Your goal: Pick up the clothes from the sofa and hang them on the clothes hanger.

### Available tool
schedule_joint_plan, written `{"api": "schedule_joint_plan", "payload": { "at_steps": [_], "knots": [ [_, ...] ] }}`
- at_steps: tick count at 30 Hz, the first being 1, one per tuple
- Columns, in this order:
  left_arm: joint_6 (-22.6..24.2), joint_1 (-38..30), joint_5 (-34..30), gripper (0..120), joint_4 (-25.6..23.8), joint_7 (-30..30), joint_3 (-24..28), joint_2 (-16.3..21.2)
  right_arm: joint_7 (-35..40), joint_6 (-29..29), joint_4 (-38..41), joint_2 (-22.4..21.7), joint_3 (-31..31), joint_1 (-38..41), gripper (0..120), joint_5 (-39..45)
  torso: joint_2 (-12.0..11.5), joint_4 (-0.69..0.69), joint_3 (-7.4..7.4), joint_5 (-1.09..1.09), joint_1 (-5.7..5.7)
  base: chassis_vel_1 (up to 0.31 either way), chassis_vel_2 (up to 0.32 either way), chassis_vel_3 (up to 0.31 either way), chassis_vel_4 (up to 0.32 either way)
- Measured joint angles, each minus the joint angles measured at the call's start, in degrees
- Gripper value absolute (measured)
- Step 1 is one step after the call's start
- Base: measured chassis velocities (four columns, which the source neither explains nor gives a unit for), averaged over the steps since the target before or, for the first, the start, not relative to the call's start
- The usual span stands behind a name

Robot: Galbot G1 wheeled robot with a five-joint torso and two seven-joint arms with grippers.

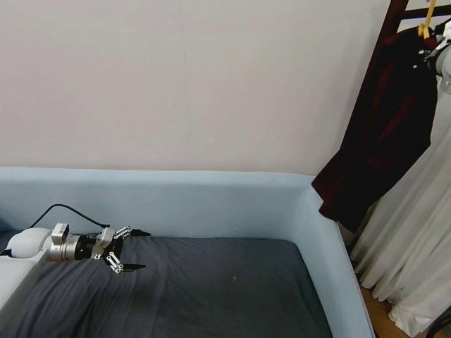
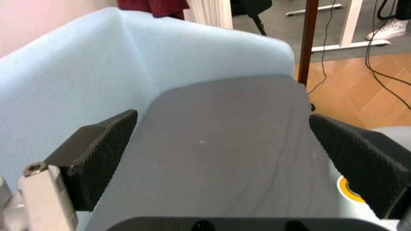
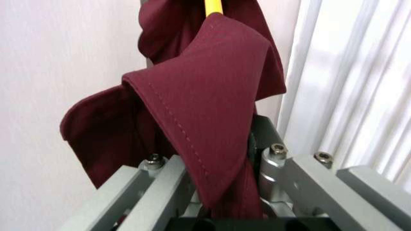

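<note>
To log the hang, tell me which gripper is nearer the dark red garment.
Right. The right gripper is at the dark red garment, cloth between its fingers; the left gripper hangs open over the sofa seat, far away.

**Cloth, metal and rough black pads**

You see the sofa (image 1: pixel 211 201) covered in pale blue cloth, matt and smooth. Its seat cushion (image 1: pixel 232 289) is dark grey cloth, also matt, with a fine weave. The left gripper (image 1: pixel 142 250) has a bright, satin metal body, and its pads (image 2: pixel 103 154) are black, matt and rough with small dots. The garment (image 3: pixel 205 106) is dark red woven cloth with very thin stripes and a stitched edge, without shine. The right gripper (image 3: pixel 222 190) shows grey matt metal bars with shiny screws. The hanger (image 3: pixel 214 6) looks like smooth yellow plastic. The curtain (image 1: pixel 416 239) is soft white cloth. The floor (image 2: pixel 363 91) is glossy wood.
</note>
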Motion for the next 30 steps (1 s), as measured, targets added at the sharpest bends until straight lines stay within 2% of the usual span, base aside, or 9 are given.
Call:
{"api": "schedule_joint_plan", "payload": {
  "at_steps": [10,21,30],
  "knots": [
    [-0.3,0.4,0.0,100,0.3,0.0,-0.1,-0.3,2.4,-0.5,-3.8,2.6,-0.4,0.6,8,1.0,0.0,0.02,0.00,-0.01,0.00,0.000,0.000,0.000,0.000],
    [-0.6,0.4,0.0,100,0.5,0.0,-0.2,-0.2,4.3,0.3,-5.1,2.8,1.1,-1.4,8,2.5,0.0,0.01,0.00,0.00,0.00,0.000,0.000,0.000,0.000],
    [-0.6,0.5,-0.1,100,0.4,0.0,-0.2,0.0,3.4,4.0,-8.2,4.2,2.3,-2.0,8,3.4,0.0,0.00,0.00,0.01,0.00,0.000,0.000,0.000,0.000]
  ]
}}
